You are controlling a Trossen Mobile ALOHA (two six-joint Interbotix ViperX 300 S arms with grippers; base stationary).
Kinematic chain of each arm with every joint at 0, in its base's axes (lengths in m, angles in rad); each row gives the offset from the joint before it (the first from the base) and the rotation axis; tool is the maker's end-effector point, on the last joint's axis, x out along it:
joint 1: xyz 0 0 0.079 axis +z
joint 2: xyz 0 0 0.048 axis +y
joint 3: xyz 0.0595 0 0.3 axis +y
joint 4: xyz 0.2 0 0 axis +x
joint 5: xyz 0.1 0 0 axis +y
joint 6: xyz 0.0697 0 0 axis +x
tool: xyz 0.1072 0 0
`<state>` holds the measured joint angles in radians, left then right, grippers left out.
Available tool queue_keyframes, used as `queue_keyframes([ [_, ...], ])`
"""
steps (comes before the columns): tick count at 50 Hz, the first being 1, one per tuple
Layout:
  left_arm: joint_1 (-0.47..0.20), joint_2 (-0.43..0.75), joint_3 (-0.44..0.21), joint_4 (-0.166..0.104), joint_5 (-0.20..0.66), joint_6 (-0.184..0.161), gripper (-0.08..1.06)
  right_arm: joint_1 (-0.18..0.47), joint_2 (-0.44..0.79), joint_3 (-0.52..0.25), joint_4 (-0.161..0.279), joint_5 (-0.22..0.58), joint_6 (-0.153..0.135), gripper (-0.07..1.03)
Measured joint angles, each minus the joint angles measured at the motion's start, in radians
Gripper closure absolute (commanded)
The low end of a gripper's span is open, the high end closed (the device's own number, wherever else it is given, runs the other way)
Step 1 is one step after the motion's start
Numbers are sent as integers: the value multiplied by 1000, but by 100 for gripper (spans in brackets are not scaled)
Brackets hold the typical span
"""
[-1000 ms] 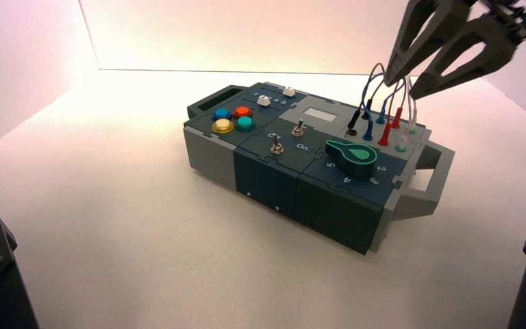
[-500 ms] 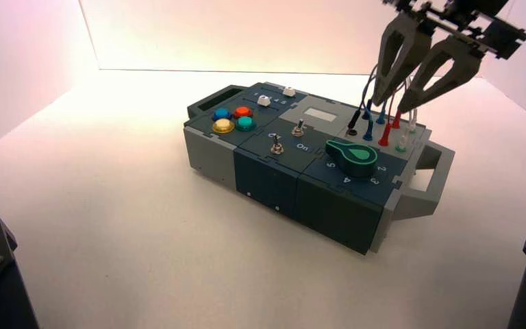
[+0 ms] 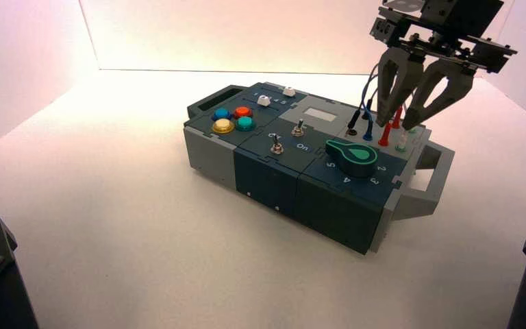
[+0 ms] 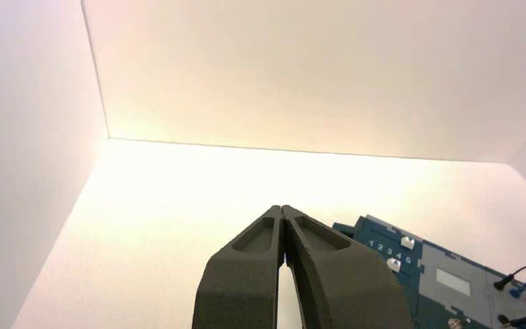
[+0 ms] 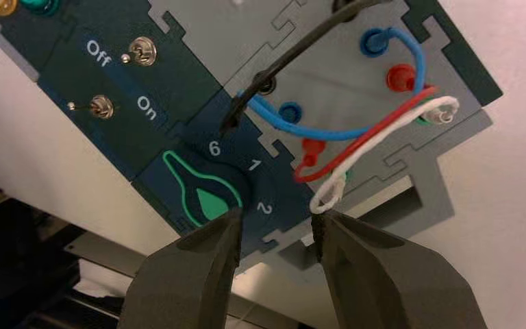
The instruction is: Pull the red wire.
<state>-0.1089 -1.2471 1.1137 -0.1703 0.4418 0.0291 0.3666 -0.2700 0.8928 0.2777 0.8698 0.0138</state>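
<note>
Right gripper (image 5: 278, 214): poised above the wire end of the box — fingers spread wide, gripping nothing.
Red wire (image 5: 377, 132): looped between red sockets, plugged in at both ends, right beside the white wire (image 5: 390, 140).
Left gripper (image 4: 281, 209): parked well apart from the box — fingertips together, empty.

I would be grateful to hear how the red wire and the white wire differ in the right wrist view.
The red wire runs between red plugs, while the white wire runs to pale ones. The white wire looks thicker; the red wire looks slimmer. At their near ends, the white wire's bend reaches closer to the right gripper than the red wire's. Both arch over the box.
</note>
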Motion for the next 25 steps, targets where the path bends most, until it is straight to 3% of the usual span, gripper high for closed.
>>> queue_keyframes([
  [25,-5,25,-17,2,-9,9,101,0,43,-11,0,-28,2,42],
])
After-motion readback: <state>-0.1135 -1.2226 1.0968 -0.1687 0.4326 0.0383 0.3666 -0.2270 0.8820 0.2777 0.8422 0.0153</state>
